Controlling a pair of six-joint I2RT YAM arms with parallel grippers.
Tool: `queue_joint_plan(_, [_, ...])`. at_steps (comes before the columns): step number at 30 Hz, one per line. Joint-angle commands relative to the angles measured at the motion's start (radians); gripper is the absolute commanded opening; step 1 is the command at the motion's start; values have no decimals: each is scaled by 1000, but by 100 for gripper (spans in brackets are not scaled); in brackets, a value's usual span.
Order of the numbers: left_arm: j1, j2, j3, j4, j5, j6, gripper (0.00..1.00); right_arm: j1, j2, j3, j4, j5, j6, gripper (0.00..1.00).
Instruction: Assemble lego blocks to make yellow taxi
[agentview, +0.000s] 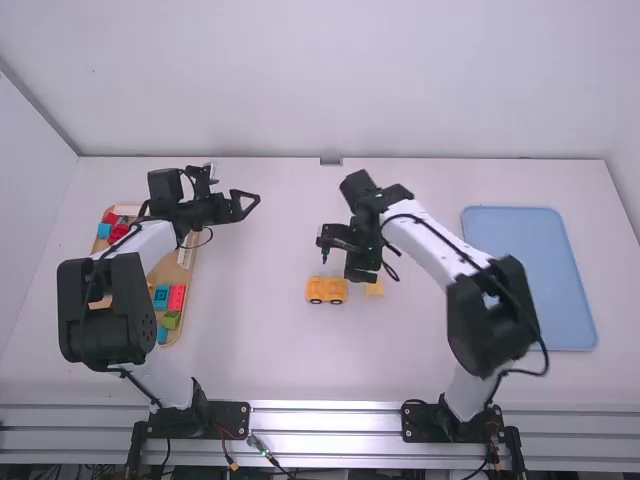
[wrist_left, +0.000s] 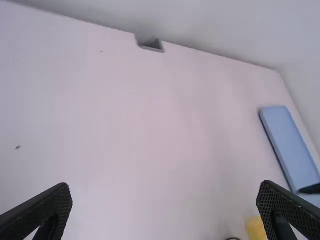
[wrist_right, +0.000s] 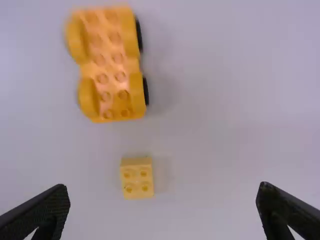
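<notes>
My left gripper (agentview: 248, 204) is held over the table, right of the wooden tray; in the left wrist view the left gripper (wrist_left: 164, 210) stands open, nothing between its fingers. My right gripper (agentview: 340, 255) hangs above the middle of the table, just behind the yellow car base (agentview: 326, 290). In the right wrist view the right gripper (wrist_right: 163, 210) is wide open and empty. The car base (wrist_right: 107, 65) has wheels and bare studs on top. A small light yellow block (wrist_right: 137, 177) lies apart from it, to its right in the high view.
A wooden tray (agentview: 190, 262) of colored blocks lies at the left, partly under the left arm. A flat blue tray (agentview: 530, 275) lies at the far right. Behind the table stands a white wall.
</notes>
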Motion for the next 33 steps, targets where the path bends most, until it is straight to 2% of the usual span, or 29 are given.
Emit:
queue_joint_plan(1, [-13,0,2,-14,146,264,99,-74,-84,-1,-29,-267,-123,99])
queue_joint_plan(3, [-43,0,2,-61,170,456,99,-156,-97,-1,-53,-379,-183,99])
queue_joint_plan(4, [-43,0,2,-61,170,456,99,-156,-97,-1,-53,-379,-183,99])
queue_joint_plan(5, [-64,0,2,-90,167,547,99,-190,-95,-1,-51,-405,-172,99])
queue_joint_plan(9, [-143,0,2,-197,167,852,99,-261,-95,-1,-42,-405,-47,99])
queue_joint_plan(11, [-213,0,2,-283,167,1080,99,-296,-95,-1,-23,-380,-45,99])
queue_joint_plan(14, [-278,0,1,-348,157,1231,99,-322,-95,-1,13,-341,-64,99])
queue_joint_plan(19, [-350,2,-5,-418,88,1351,99,-352,-95,-1,32,-289,-63,99])
queue_joint_plan(24, [-360,2,-50,-435,168,1488,99,-360,-95,-1,41,-293,-73,99])
queue_joint_plan(33, [-356,2,-179,-272,194,1517,99,-355,-95,-1,98,-299,-35,99])
